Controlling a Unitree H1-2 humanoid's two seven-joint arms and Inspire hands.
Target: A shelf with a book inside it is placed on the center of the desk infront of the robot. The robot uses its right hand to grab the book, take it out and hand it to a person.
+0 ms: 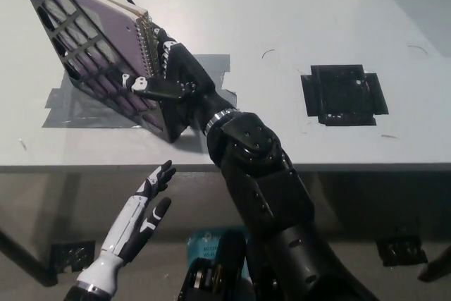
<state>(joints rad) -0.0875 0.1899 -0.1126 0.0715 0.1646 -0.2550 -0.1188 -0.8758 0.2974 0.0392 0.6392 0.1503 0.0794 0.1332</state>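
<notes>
1. Desk (296, 12): white, flat top, carrying the shelf at upper left; grey tape strips (70, 107) laid under and beside the shelf, apparently anchoring it; a square patch of black tape (343, 94) well apart on the right.
2. Right arm (264, 188): black, reached in from bottom right toward the shelf's open end.
3. Shelf (84, 54): black open-lattice rack, tilted in this view, holding the book inside. Judged rigid, and likely to stay put under a pull if the tape held.
4. Book (106, 29): purple-covered spiral-bound notebook, lodged inside the shelf, wire binding (146, 51) facing the open end. Judged light and fairly stiff as a block, with a cover flexible enough to bend under a one-sided pinch. Wire coil judged prone to snagging on the lattice. Best taken at the exposed bound edge, fingers on one face, thumb on the other, then drawn out straight along the slot.
5. Right hand (169, 75): placed at the book's bound edge, fingers (158, 44) lying along the coil, thumb (137, 84) across the near side of the lattice. Appeared closed around the edge, though a firm grip could not be confirmed.
6. Left hand (144, 209): white, held idle below the desk edge at lower left, fingers spread, holding nothing.
7. Writing: none legible on book, shelf or desk.
</notes>
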